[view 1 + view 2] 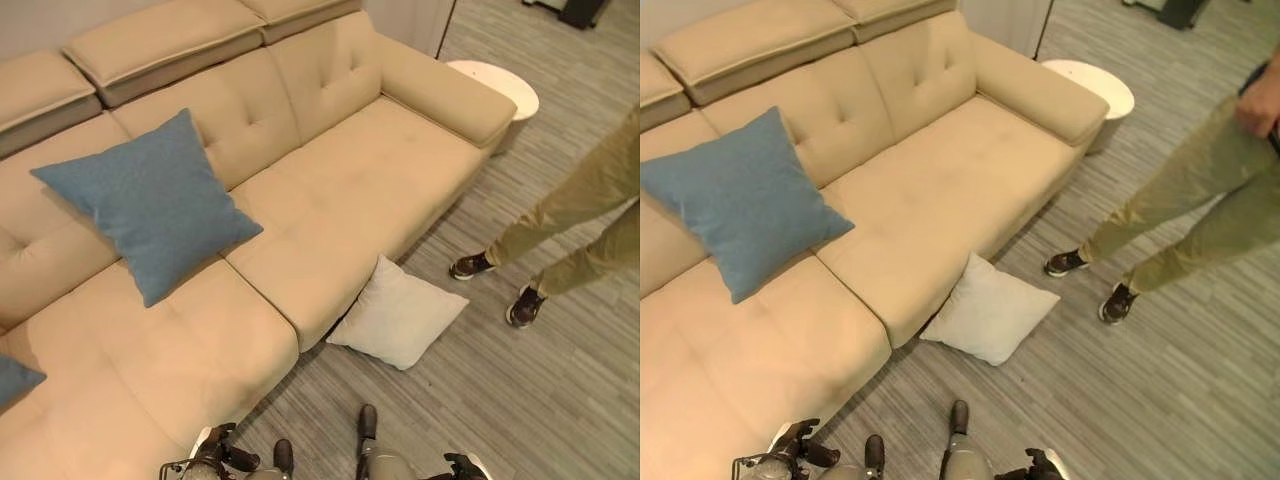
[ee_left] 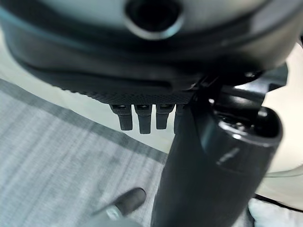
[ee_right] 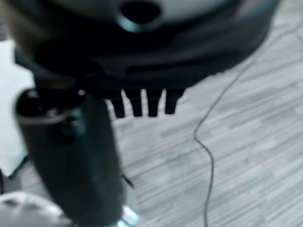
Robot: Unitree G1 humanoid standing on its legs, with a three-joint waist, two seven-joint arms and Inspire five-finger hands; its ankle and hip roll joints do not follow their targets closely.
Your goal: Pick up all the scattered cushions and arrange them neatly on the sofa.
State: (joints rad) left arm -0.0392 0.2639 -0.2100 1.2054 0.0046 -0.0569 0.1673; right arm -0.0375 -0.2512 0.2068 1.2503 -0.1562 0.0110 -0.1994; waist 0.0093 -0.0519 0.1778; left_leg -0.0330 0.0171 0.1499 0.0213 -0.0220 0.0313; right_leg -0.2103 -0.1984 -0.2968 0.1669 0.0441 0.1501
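Both hands, left (image 2: 142, 71) and right (image 3: 142, 66), are hanging with straight, seemingly empty fingers; approaching the white cushion (image 1: 398, 314) on the floor (image 1: 560, 400) squarely.

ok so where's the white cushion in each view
Left eye view: white cushion on the floor, leaning against the sofa front, lower centre.
Right eye view: same cushion, slightly further left.
Wrist views: cannot make it out.
Shared landmark: the person's shoes right of it.

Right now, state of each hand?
Left hand: open, fingers straight, holding nothing.
Right hand: open, fingers straight, holding nothing.
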